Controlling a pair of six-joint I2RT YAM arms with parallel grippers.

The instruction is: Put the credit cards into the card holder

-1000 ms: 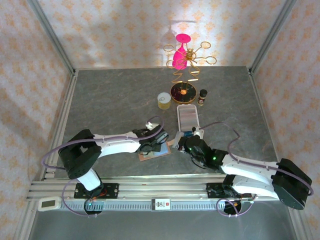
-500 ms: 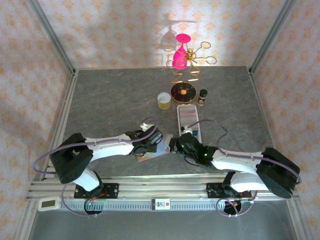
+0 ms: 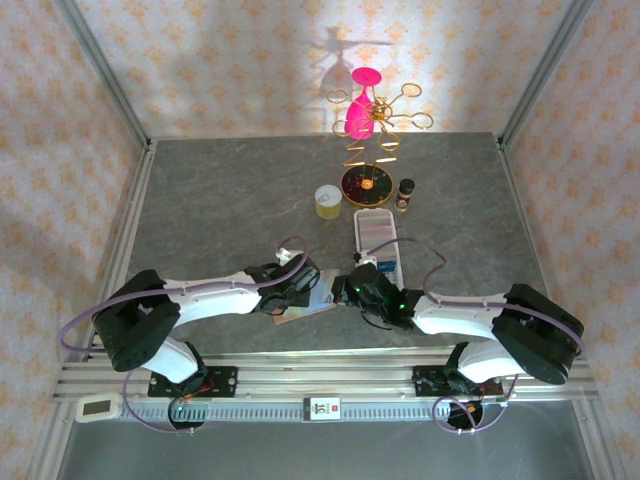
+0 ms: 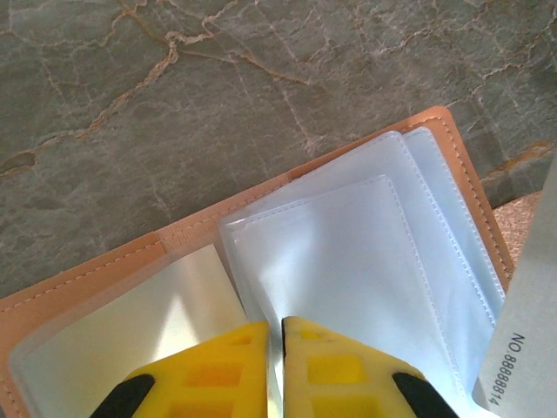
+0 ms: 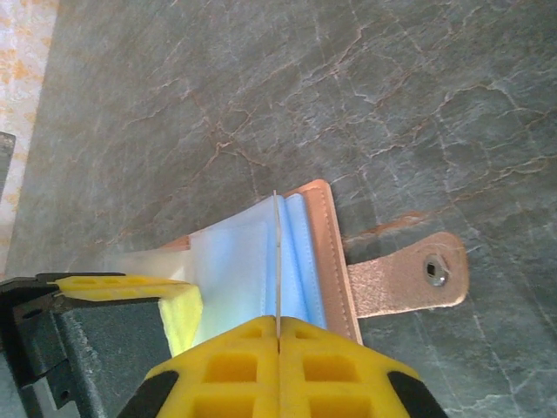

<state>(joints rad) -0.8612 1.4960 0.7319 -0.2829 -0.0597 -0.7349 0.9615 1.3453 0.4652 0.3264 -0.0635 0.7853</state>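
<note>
Two grippers meet at the card holder (image 5: 333,252), which lies open on the table (image 5: 365,87) close to its near edge, between the arms. I read the right gripper (image 5: 278,329) as clenched on a credit card (image 4: 527,296), held edge-on over the clear sleeves (image 4: 348,252). I read the left gripper (image 4: 275,329) as pinching one sleeve, fingers almost together.

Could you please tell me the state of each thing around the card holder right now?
card holder: open, lying flat
closing tab: unfastened
credit card: held edge-on
right gripper: shut on credit card
left gripper: shut, apparently pinching a clear sleeve
</note>
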